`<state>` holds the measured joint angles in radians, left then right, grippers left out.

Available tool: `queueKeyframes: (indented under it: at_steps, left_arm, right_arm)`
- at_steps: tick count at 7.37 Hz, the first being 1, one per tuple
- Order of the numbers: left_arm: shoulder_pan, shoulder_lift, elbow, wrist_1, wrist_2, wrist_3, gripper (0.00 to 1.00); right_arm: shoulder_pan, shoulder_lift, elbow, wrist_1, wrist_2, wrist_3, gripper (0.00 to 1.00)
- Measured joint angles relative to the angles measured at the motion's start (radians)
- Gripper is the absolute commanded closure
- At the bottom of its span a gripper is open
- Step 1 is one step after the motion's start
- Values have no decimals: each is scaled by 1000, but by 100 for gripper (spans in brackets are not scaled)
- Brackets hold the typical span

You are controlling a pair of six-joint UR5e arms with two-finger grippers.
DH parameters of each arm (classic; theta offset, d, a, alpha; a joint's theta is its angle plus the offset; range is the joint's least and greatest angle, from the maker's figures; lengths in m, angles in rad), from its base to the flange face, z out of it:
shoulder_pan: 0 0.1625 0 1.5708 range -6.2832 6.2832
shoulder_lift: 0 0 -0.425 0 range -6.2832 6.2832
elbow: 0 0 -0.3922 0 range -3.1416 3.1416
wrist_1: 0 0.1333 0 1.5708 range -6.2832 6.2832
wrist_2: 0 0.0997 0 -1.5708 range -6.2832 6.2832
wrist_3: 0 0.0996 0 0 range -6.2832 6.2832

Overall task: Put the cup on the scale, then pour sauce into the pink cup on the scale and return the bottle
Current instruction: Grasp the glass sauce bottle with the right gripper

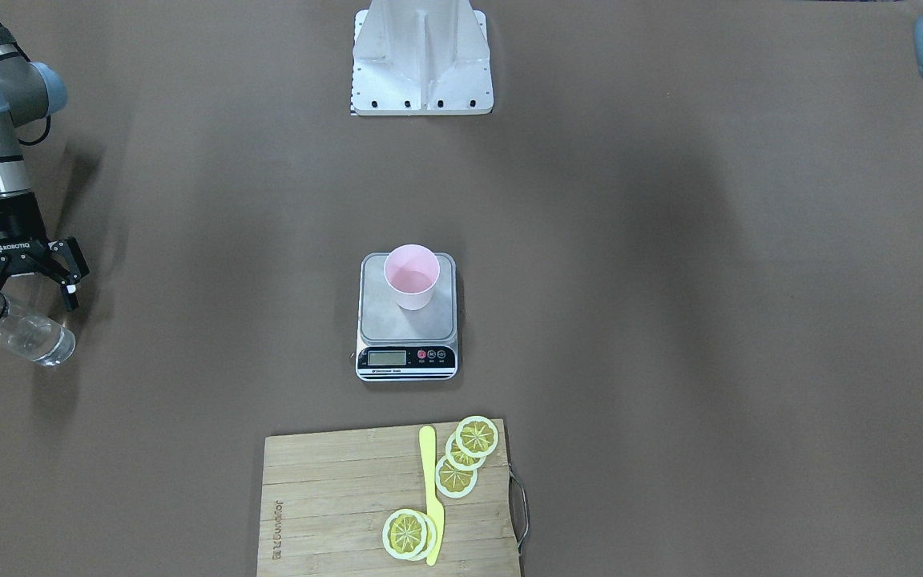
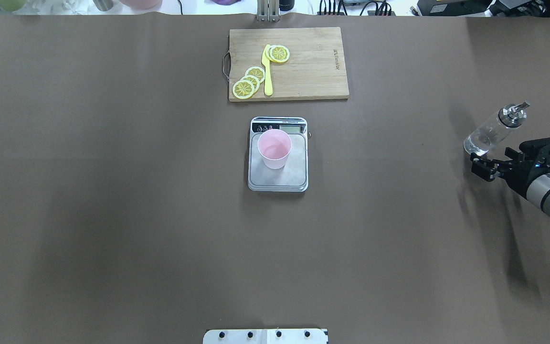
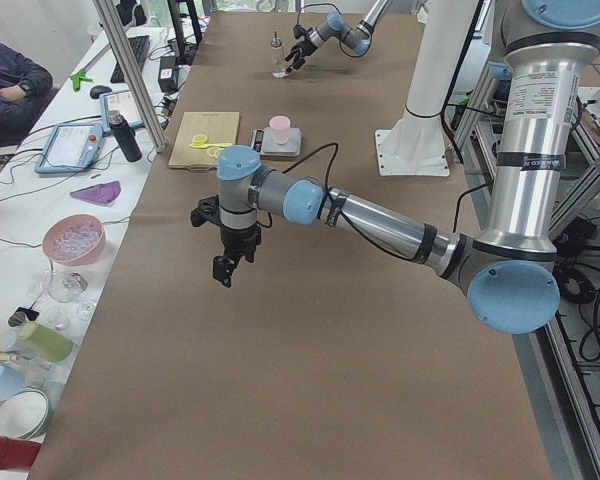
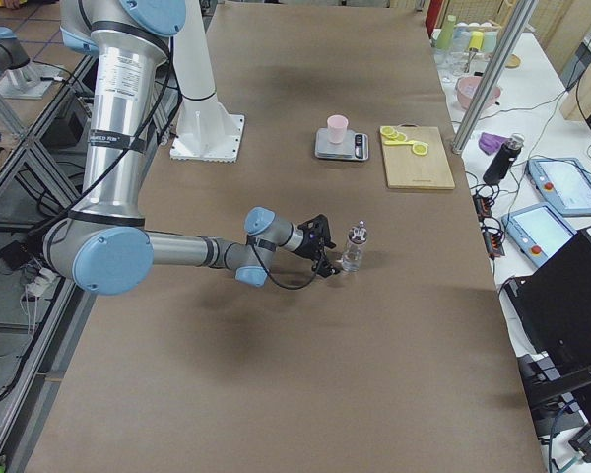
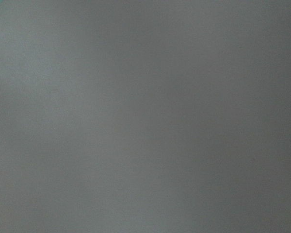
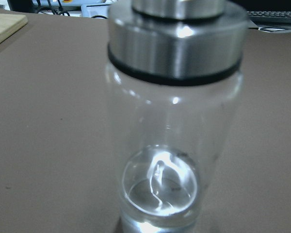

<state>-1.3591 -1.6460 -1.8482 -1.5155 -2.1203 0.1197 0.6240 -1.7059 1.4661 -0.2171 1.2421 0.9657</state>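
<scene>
Two arms: only the right one is anywhere near the action, so my bet is the next move is its job.
Cup: pink cup (image 2: 274, 148) stands upright on the scale (image 2: 278, 179), toward the display end of the platform, mid-table (image 2: 112, 191). The first step looks done.
Board: a cutting board (image 2: 313, 71) sits at the far edge behind the scale, not involved.
Bottle: the bottle (image 2: 490, 131) stands on its own close to the table's right edge, well apart from the scale.
Sauce: there's just a shallow pool of clear sauce (image 6: 160, 194) at the bottom. I can't tell from the cup whether anything has been poured.
Right gripper: the right gripper (image 2: 492, 163) has its fingers spread wide and is pinching nothing, held tilted, pointing about halfway down, just beside the bottle.
Key relation: the bottle sits straight ahead of those spread fingers, on the side away from the robot. Its long axis is vertical with the spout (image 2: 518, 107) on top. In the wrist view the glass barrel is dead centre, so a short push forward should put the fingers either side of it.
Left gripper: the left gripper (image 3: 225, 272) hangs pointing down over bare table toward the left end. I can't tell whether it's spread or closed.
</scene>
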Motion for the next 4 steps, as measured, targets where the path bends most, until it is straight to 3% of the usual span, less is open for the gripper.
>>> queueKeyframes:
  at_steps: [4]
  left_arm:
    - [0, 0, -4, -1, -1, 0, 2]
  right_arm:
    - [0, 30, -31, 6, -48, -29, 0]
